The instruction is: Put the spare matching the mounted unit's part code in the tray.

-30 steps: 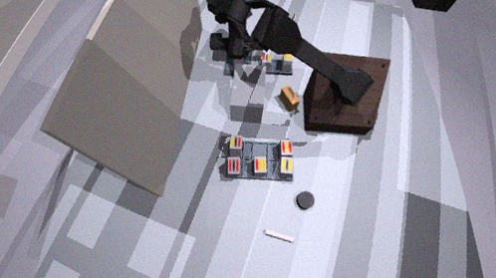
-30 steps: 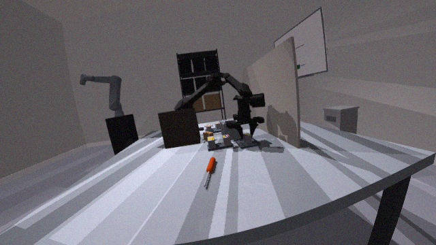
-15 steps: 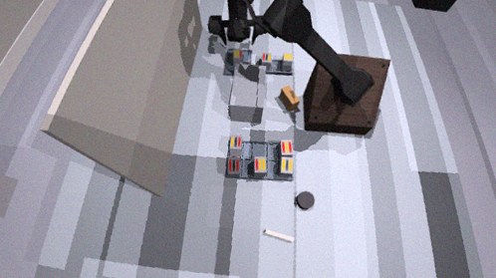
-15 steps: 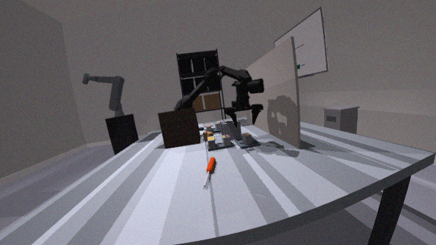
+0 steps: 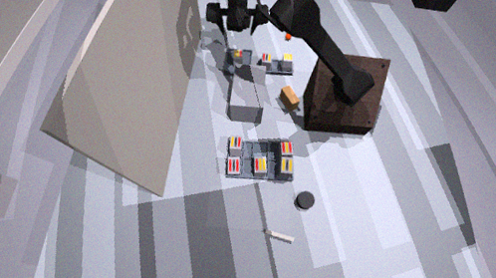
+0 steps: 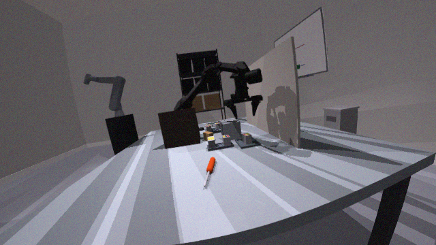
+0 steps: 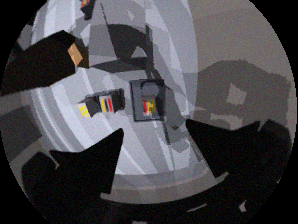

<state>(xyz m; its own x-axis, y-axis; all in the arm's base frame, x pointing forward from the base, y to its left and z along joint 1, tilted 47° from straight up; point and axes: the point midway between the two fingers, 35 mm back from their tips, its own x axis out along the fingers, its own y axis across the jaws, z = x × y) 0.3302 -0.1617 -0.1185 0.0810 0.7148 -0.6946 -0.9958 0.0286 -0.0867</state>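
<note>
My gripper is open and empty, raised above the dark tray. A grey spare with a red and yellow striped label sits inside the tray, clear of the fingers. Beside it a small dark rack holds a spare with a yellow label and one with a red and yellow striped label. A larger rack holds several spares. I cannot make out the mounted unit's back code.
A grey box stands between the tray and the larger rack. A tall beige panel stands beside them. An orange block, a black puck, a white stick and an orange screwdriver lie around.
</note>
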